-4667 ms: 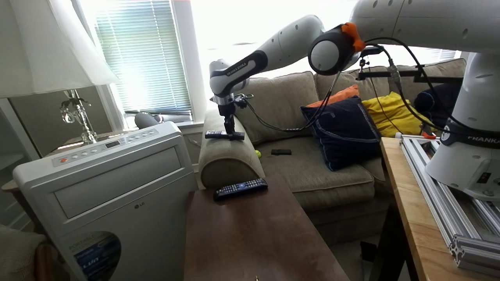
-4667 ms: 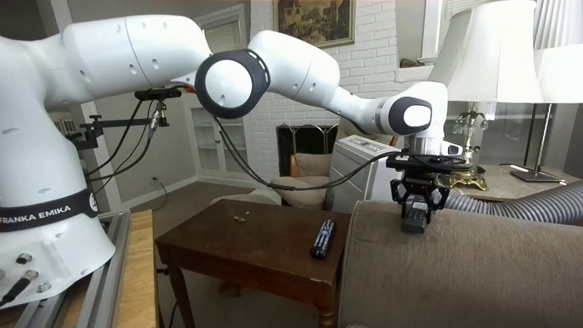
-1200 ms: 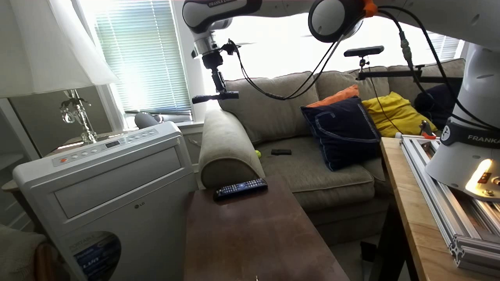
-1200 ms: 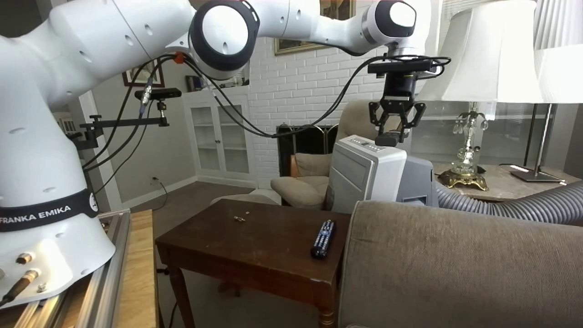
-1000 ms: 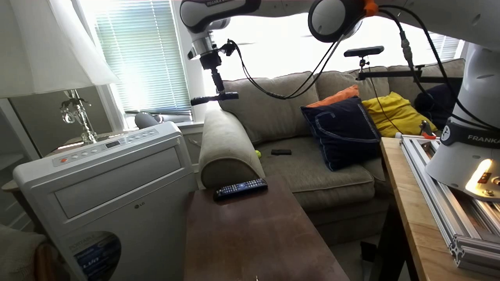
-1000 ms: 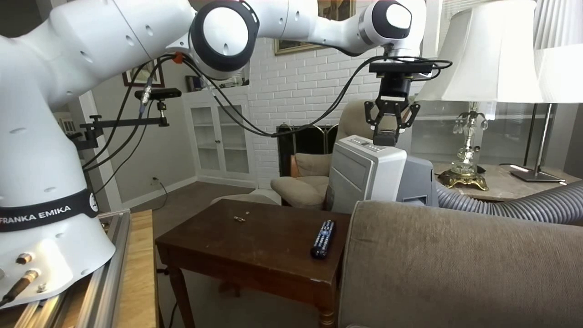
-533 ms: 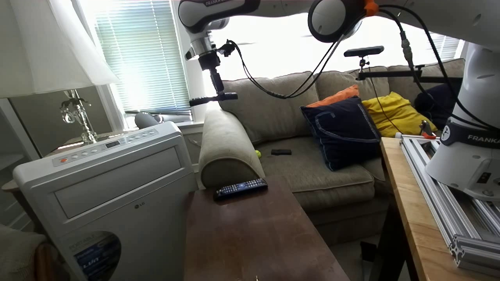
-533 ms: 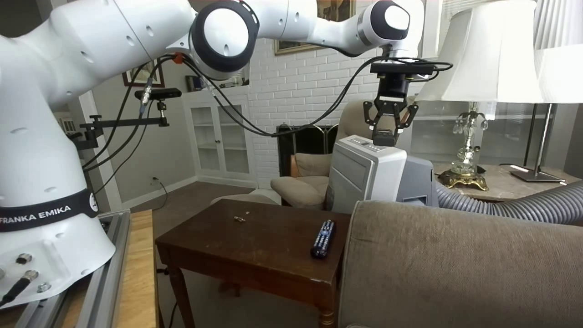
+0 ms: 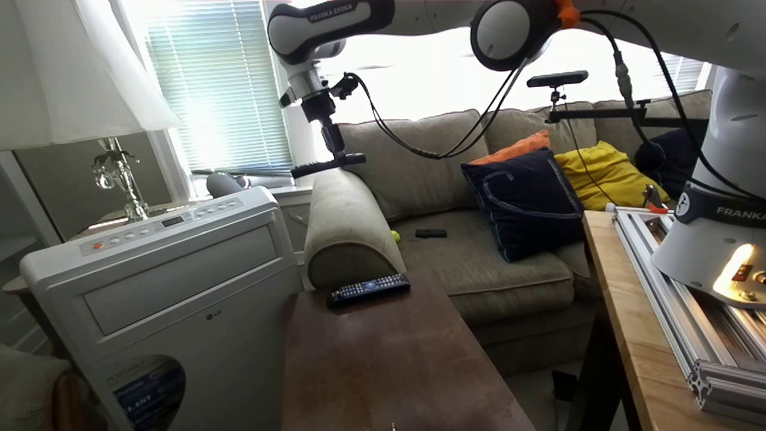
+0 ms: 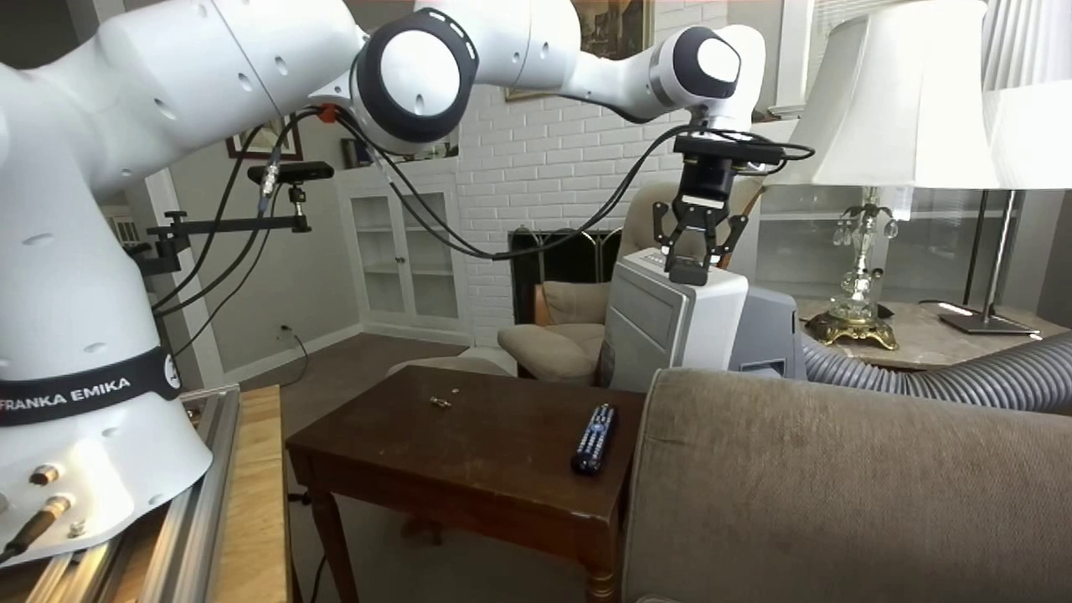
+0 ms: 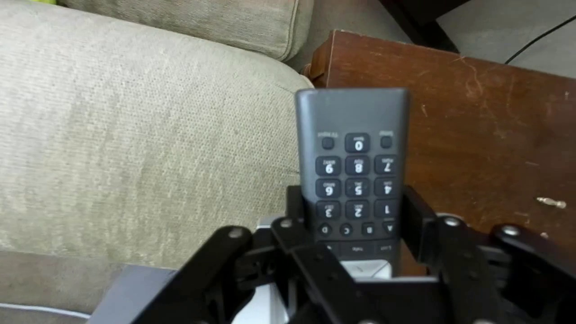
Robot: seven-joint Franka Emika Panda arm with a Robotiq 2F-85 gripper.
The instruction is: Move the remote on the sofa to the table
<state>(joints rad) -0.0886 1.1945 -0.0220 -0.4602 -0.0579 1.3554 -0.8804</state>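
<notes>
1. Remote [image 11: 353, 110]: dark grey, numbered keys facing wrist camera, clamped in fingers [image 11: 295, 204], midair, centre of wrist view.
2. Sofa [image 11: 148, 144]: grey-beige fabric, left.
3. Surface [image 11: 477, 121]: scuffed brown wood, right.

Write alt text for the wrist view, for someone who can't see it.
The gripper holds a dark grey remote, its number keys upside down in the picture. Beyond it, the sofa fills much of the left and the scratched brown table the right, with a small shiny object lying on the table.
</notes>
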